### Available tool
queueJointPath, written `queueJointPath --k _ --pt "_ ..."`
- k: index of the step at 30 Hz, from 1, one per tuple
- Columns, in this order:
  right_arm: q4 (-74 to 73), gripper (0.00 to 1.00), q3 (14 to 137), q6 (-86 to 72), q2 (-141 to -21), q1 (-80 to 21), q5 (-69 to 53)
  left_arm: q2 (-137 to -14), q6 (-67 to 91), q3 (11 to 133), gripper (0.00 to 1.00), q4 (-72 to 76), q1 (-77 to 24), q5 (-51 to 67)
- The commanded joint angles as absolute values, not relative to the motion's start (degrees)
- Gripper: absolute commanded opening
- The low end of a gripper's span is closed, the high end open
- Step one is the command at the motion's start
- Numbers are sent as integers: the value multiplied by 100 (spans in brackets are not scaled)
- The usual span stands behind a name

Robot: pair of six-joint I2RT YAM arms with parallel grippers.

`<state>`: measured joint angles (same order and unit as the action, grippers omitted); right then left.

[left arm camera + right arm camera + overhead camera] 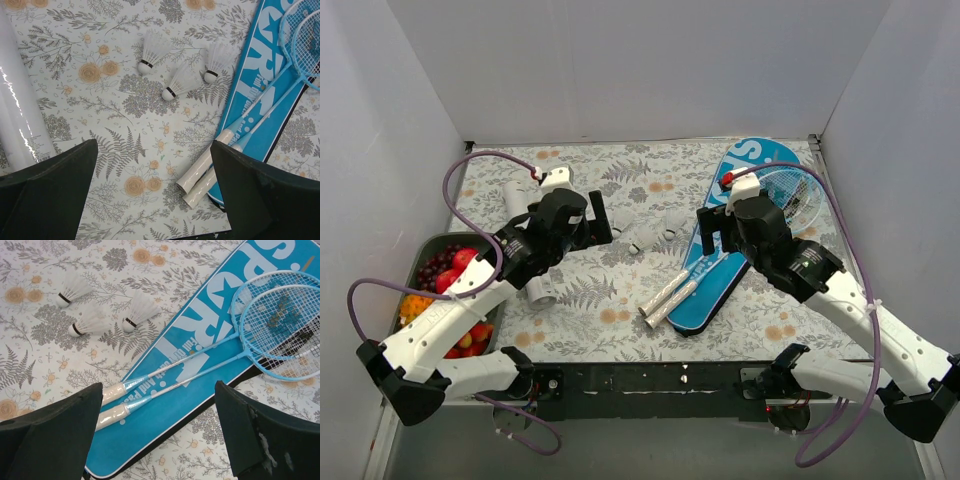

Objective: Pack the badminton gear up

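The cover (200, 325) is laid flat on the table (620, 300), right side, with both rackets (272, 320) resting on top, not yet inside. The tube (15, 100) lies left; three shuttlecocks (175, 85) are grouped between. The left gripper (152, 165) and right gripper (159, 405) are held wide and empty, apparently ready for a first pick.

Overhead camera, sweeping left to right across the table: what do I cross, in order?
dark tray of fruit → white cardboard tube → three shuttlecocks → blue SPORT cover. The two rackets lie on the cover, so they are left out of the order.
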<state>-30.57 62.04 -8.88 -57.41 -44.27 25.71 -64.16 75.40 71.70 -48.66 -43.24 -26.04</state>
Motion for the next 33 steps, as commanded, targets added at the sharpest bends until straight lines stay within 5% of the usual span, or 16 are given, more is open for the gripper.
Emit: queueJointPath --k 1,8,22,26,33 --pt "-2822 100 6153 -975 -5397 -4421 3101 -6328 7638 7251 98 -4790 -4324 -2829" --pt "-2610 100 5537 -923 -5124 -4421 3472 -6346 7971 7252 98 -5229 -4316 -3058" --pt "-3718 100 6197 -1388 -6416 -4421 2814 -6530 7990 7602 98 -5678 -4298 -3268" --pt "-3551 100 6003 -1459 -6442 -4412 2128 -6854 7088 7594 98 -5398 -2579 -2326" --pt "-3182 100 5512 -1441 -6056 -4421 1223 -7566 5830 7479 98 -4377 -1328 -1767"
